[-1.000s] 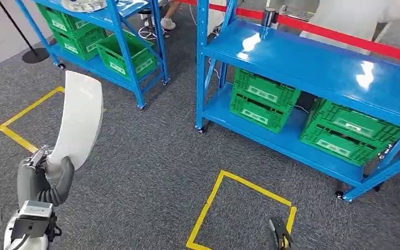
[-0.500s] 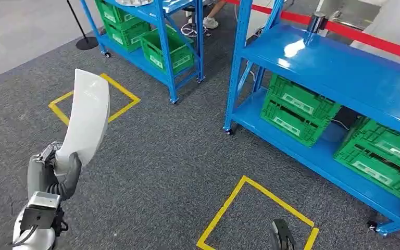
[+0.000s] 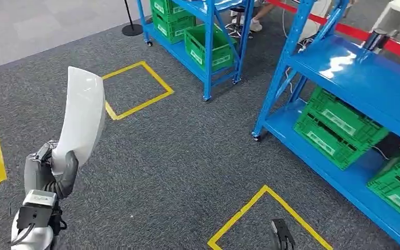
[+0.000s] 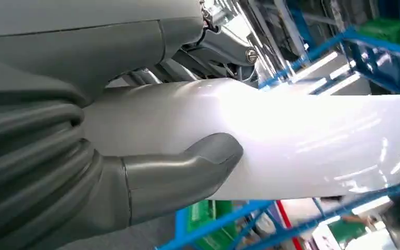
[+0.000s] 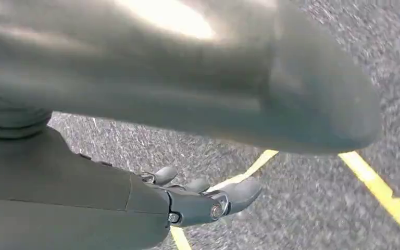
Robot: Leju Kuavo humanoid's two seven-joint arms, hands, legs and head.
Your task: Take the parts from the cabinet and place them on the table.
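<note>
The left robot hand [image 3: 52, 172] grips the lower end of a long, curved white part [image 3: 82, 117], its thumb pressed across the glossy face as the left wrist view shows [image 4: 187, 166]; the part stands nearly upright above the hand, clear of the grey carpet floor [image 3: 161, 156] and touching nothing else; the right robot hand [image 5: 203, 200] hangs low by the robot's side, holding nothing, its fingers loosely extended and slightly apart over the carpet and a strip of yellow floor tape [image 3: 250, 208]; blue shelving racks [image 3: 344, 78] with green crates [image 3: 333, 127] stand ahead and to the right; no receiving surface can be made out from here; judging by this, the step in hand is the carry, with the part already taken and not yet set down; the next move calls for bringing the surface into sight, keeping the grip firm on the tall, top-heavy part, and lowering it flat before the fingers let go.
</note>
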